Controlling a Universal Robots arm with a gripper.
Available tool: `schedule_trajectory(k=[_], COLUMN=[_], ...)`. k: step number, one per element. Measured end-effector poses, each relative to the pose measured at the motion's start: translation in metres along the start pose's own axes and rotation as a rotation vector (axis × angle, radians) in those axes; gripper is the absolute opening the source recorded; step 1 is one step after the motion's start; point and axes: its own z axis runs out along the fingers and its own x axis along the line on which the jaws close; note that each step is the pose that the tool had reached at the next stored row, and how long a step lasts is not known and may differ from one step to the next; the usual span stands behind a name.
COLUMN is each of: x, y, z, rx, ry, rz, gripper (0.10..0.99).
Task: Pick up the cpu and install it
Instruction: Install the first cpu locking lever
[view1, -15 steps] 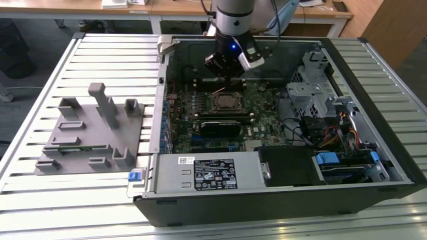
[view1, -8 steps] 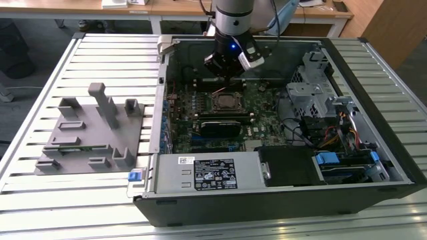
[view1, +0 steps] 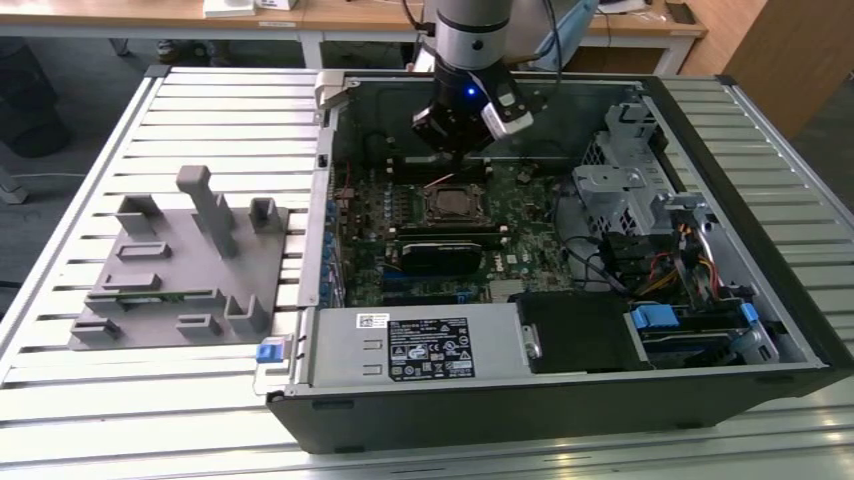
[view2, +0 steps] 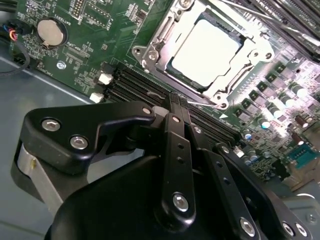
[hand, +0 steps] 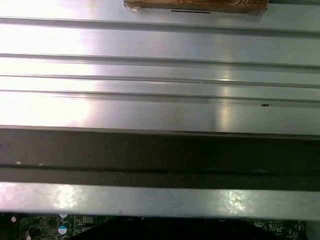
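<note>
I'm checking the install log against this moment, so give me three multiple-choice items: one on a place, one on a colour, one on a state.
1. Where is the shiny silver square cpu?
A. On a grey fixture
B. In the metal socket frame
C. On the table slats

2. What colour is the motherboard?
A. Green
B. Red
C. Blue

3. How is the black computer case?
A. Shut by a panel
B. Standing upright
C. Lying open, insides showing

Answers: 1 B, the second wrist view shows it lying inside the frame. 2 A, its surface is green in that view. 3 C, the exterior view looks straight in at its parts.
</note>
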Motion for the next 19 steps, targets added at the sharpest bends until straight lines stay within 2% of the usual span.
schedule_trajectory(k=[10,19], x=[-0.0071,-0.0086], y=[0.0015,0.0012], z=[0.0026,0.0106], rx=[0.000,0.000], ry=[-0.0002,-0.0002], rz=[0.004,0.005], gripper=[0.106,0.106])
